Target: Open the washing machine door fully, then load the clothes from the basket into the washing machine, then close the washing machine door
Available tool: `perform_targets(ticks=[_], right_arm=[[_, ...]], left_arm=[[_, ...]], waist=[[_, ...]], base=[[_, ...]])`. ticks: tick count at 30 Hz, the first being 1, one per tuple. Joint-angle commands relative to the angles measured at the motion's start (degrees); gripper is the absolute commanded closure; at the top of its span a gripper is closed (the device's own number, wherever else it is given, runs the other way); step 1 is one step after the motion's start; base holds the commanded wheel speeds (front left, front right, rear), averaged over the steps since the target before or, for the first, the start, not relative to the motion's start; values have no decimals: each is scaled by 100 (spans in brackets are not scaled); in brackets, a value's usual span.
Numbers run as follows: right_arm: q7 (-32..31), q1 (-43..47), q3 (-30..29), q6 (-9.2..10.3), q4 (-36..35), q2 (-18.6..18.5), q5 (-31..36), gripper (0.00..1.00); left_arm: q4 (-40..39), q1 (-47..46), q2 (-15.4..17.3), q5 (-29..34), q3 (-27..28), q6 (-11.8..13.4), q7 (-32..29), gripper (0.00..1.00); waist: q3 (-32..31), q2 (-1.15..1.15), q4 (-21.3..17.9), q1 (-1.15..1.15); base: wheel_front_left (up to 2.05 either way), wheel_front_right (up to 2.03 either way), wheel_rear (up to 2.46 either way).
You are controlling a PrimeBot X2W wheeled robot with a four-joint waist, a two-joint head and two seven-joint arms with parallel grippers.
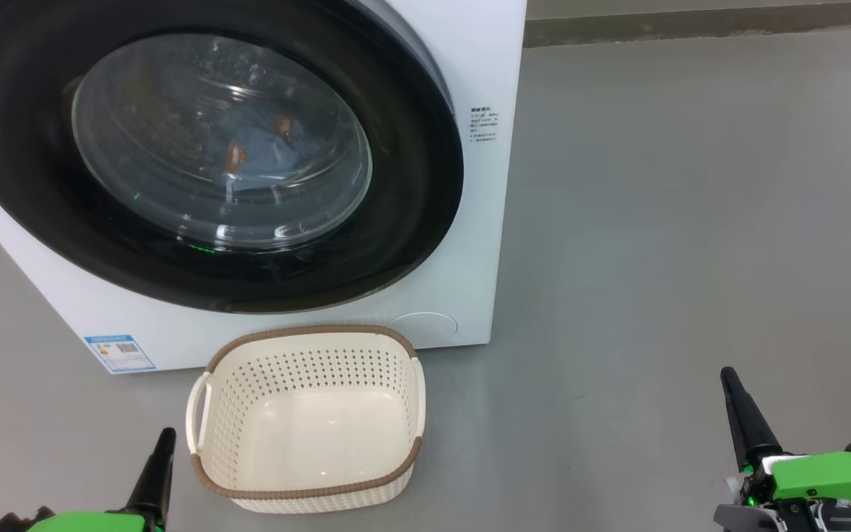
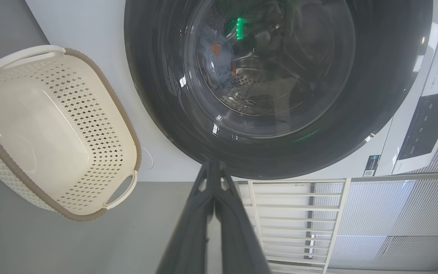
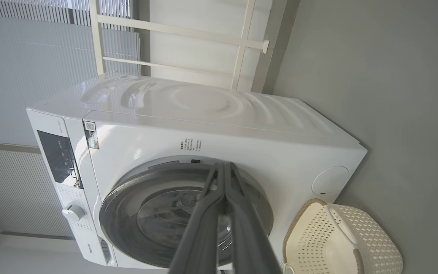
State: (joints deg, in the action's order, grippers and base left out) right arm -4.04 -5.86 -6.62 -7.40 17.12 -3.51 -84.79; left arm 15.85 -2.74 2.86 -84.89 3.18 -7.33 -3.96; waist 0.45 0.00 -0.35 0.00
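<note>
The white washing machine [image 1: 484,244] fills the upper left of the head view, its black-framed round door [image 1: 411,185] shut flat against the front. Through the door's glass, light-blue clothes [image 1: 263,151] with orange patches lie inside the drum. In front of the machine the cream basket [image 1: 307,417] sits on the floor with nothing in it. My left gripper [image 1: 163,443] is low at the left, just left of the basket, fingers together and holding nothing. Off to the far right, my right gripper [image 1: 732,388] is likewise shut and holding nothing. In the wrist views the left gripper [image 2: 214,167] and right gripper [image 3: 224,169] show pressed tips.
Grey floor [image 1: 691,222] spreads wide to the right of the machine. A white railing [image 3: 242,42] and ribbed wall panels stand behind the washer. A blue label sticker [image 1: 119,353] marks the machine's lower left front.
</note>
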Motion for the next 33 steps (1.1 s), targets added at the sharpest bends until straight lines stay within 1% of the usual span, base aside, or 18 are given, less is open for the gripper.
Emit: perform_targets(ticks=[1, 11, 33], right_arm=[[-66, -42, 72, -8, -204, 11, -164, 100], [-247, -32, 7, -9, -310, 63, -736, 100], [-246, -32, 8, -9, -310, 63, -736, 100]], left_arm=[[-168, -281, 65, -167, 217, -15, -60, 100], [-182, -343, 15, -738, 321, -15, -242, 100], [-182, -343, 11, -734, 327, -15, -247, 100]], waist=[[-4, 0, 5, 0], [-27, 0, 35, 0], [-27, 0, 35, 0]], base=[[0, 0, 0], [0, 0, 0], [0, 0, 0]])
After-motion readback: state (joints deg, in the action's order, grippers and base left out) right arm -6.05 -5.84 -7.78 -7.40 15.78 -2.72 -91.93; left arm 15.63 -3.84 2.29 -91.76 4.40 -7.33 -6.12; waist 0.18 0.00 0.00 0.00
